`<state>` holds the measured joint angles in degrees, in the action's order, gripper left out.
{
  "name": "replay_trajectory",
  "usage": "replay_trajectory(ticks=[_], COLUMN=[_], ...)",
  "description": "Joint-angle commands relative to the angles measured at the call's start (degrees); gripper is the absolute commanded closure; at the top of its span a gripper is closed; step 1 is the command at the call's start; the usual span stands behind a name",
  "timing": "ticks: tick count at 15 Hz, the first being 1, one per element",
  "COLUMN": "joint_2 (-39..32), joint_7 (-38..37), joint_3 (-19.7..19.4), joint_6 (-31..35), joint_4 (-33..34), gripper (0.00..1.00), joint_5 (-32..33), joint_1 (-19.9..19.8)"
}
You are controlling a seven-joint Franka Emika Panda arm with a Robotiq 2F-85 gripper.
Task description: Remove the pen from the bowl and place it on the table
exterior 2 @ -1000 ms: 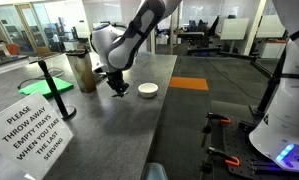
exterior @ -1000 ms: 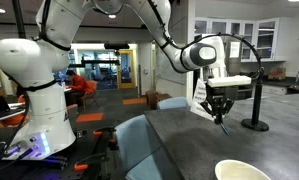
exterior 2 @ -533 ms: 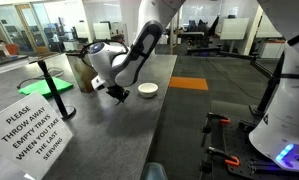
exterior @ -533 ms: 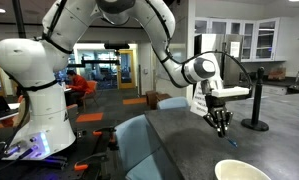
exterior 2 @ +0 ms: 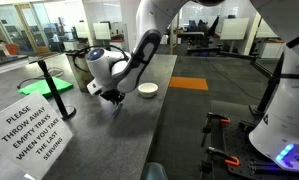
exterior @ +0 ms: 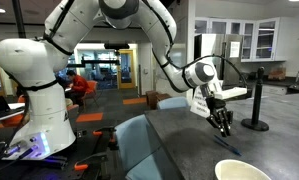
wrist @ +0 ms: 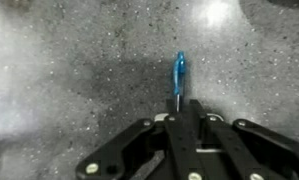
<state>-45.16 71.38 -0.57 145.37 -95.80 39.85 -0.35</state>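
In the wrist view my gripper (wrist: 178, 108) is partly open and has let go of the pen (wrist: 179, 72), a slim blue stick that points away from the jaws on the dark grey table (wrist: 59, 60). In both exterior views my gripper (exterior: 222, 124) (exterior 2: 113, 97) is low over the table (exterior: 179, 140) (exterior 2: 139, 130). The pen itself can be made out in one of them. The cream-white bowl (exterior 2: 148, 90) stands on the table beside the gripper, a little apart from it. Its rim also shows at the bottom edge of an exterior view (exterior: 244, 171).
A black post on a round base (exterior: 256, 100) (exterior 2: 47, 80) stands on the table behind the gripper. A tall cup (exterior 2: 85, 72) stands near it. A white printed sign (exterior 2: 34, 125) leans at the table's near side. Light blue chair backs (exterior: 139, 140) stand at the table edge.
My gripper has moved lower toward the tabletop and away from the bowl, and has let go of the pen.
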Motion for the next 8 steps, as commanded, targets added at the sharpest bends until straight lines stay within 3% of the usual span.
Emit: replay_trajectory(ticks=[1,3,7,8], joint_2=[1.16,2.66,9.52,11.48], joint_7=[-0.92,-1.53,5.12,6.42], joint_3=[-1.81,-1.78,4.52,5.53], joint_6=[4.83,4.51,-6.15,-8.44], joint_4=[-1.6,-2.9,-6.9,-7.48], gripper=[0.48,0.32,0.02,0.0], joint_5=[3.29,2.92,-12.31,-16.1], joint_1=[0.9,0.3,-6.43,-7.83])
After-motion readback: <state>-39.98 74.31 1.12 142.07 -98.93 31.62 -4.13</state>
